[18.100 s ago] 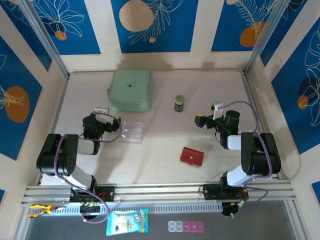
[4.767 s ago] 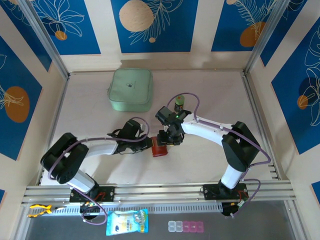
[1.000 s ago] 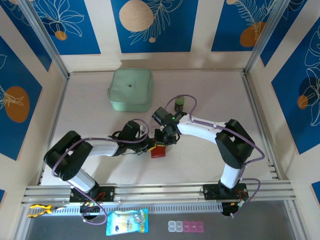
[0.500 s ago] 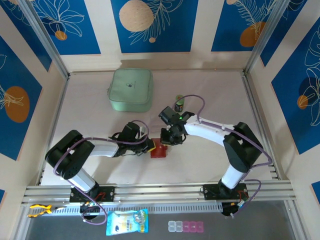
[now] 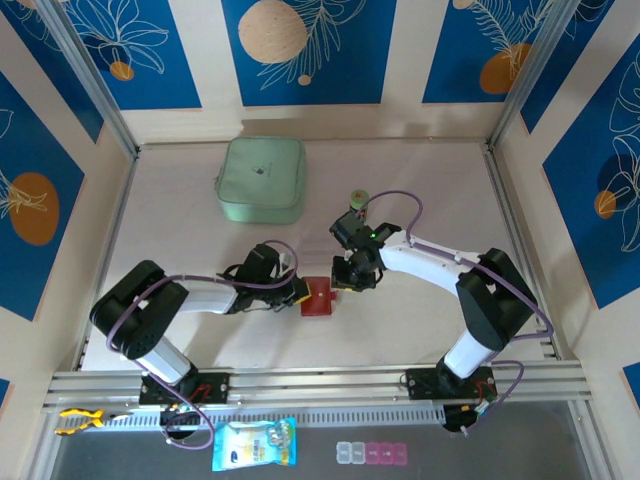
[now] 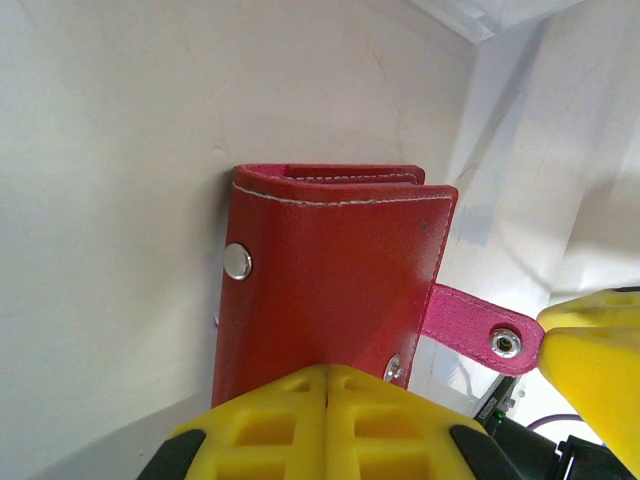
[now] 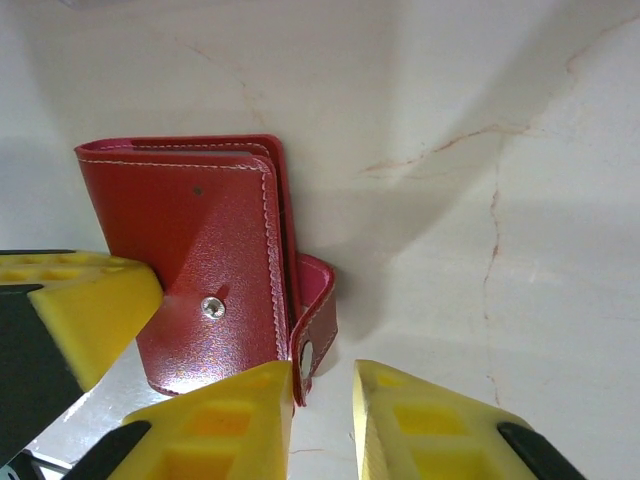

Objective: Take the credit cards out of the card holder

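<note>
The left gripper (image 6: pixel 327 378) is clamped tight on the card holder (image 6: pixel 330 270). Its two yellow fingers are pressed together over the near edge of the red cover, and the wallet sticks out straight ahead of the fingertips and is held tilted above the pale table (image 5: pixel 410 330). The wallet looks folded, its spine on the left as seen from that gripper. A silver snap stud (image 6: pixel 237 262) sits on the cover, just ahead of the fingers and to their left.

The little strap tab (image 6: pixel 470 328) hangs loose off the wallet's side, unsnapped, pointing towards the right gripper (image 7: pixel 322 385). That gripper comes in from the opposite side and has let go. Its fingers stand a narrow gap apart with bare table between them. From its wrist camera the tab curls just ahead of its left finger (image 7: pixel 245 420), right at the tip. I can't quite make out whether the tab touches that finger or only lies beside it.

Well beyond both grippers, towards the back wall, sits a mint-green case (image 5: pixel 262 180).
</note>
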